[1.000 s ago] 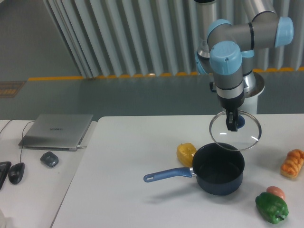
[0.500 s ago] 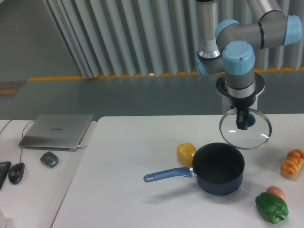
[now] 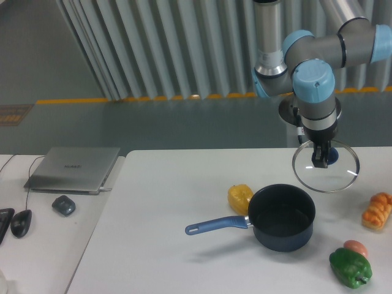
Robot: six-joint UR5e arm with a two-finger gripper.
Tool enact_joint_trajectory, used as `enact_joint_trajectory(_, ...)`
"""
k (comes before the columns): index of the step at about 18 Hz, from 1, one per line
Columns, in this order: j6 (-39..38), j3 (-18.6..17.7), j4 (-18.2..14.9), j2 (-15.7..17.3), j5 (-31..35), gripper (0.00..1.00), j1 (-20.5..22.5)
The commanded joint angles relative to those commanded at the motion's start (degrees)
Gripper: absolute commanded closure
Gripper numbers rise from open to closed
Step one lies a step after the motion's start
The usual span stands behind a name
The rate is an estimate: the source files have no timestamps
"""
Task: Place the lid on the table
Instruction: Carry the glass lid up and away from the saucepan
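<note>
One downward gripper (image 3: 321, 160) gripping lid (image 3: 326, 177)

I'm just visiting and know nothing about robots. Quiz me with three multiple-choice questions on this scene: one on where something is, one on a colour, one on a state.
1. Where is the yellow pepper?
A. Left of the saucepan
B. Inside the saucepan
C. On the laptop

2. What colour is the saucepan?
A. Red
B. Dark blue
C. Silver

3. What is the state of the lid?
A. On the saucepan
B. Lying flat on the table
C. Held by the gripper

Answers: 1 A, it sits beside the pan's left wall. 2 B, body and handle are dark blue. 3 C, the gripper holds its knob and it hangs tilted, right of the open pan.
</note>
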Motion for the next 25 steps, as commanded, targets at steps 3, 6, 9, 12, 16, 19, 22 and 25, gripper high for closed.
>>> enact_joint_trajectory(3, 1.14, -0.61, 0.0, -0.35, 2.02, 0.67, -0.09)
enact_joint_trajectory(6, 1.24, -2.37, 2.1, -0.61, 3.96, 0.67, -0.52)
enact_joint_trajectory(9, 1.05, -3.69, 5.18, -1.14, 3.79, 0.67, -0.53)
enact_joint_trajectory(12, 0.36, -4.74, 5.62, -1.4, 3.61, 0.67, -0.7)
enact_joint_trajectory(16, -1.58, -5.62, 6.33, -2.11, 3.96, 0.67, -1.84)
enact_joint_trajectory(19, -1.84, -5.8, 6.33, -2.64, 3.96, 0.67, -2.02)
enact_joint_trajectory(22, -3.33, -5.98, 6.33, -3.34, 4.22, 0.67, -3.51)
enact_joint_trajectory(25, -4.92, -6.07, 6.33, -4.21, 4.66, 0.67, -4.21)
